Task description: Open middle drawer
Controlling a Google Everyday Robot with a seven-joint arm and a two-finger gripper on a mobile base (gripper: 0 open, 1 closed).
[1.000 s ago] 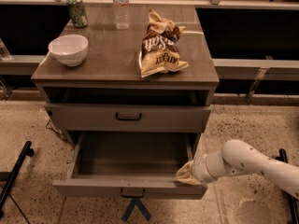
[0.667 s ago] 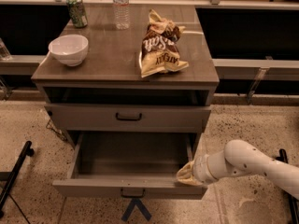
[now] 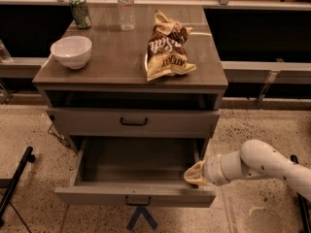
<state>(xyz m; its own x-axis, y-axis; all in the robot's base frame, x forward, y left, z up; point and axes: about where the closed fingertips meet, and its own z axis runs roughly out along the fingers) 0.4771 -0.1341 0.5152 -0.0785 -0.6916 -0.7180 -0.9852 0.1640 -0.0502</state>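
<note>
The middle drawer (image 3: 136, 195) is a wide, shallow grey-brown drawer with a small black bar handle (image 3: 138, 201). It stands pulled well out of the cabinet, and its inside shows empty. My gripper (image 3: 193, 174), tan-tipped on a white arm (image 3: 257, 164), reaches in from the right. It sits at the drawer's front right corner, just inside the front panel. The drawer above (image 3: 133, 122), with its own black handle, is closed.
On the cabinet top (image 3: 112, 57) are a white bowl (image 3: 71, 51), a green can (image 3: 79, 11), a water bottle (image 3: 126, 6) and a chip bag (image 3: 166, 45). A black stand leg (image 3: 17, 178) lies on the floor at left. Speckled floor surrounds the cabinet.
My gripper has risen slightly at the drawer's front right corner. The drawer stands about as far out as before.
</note>
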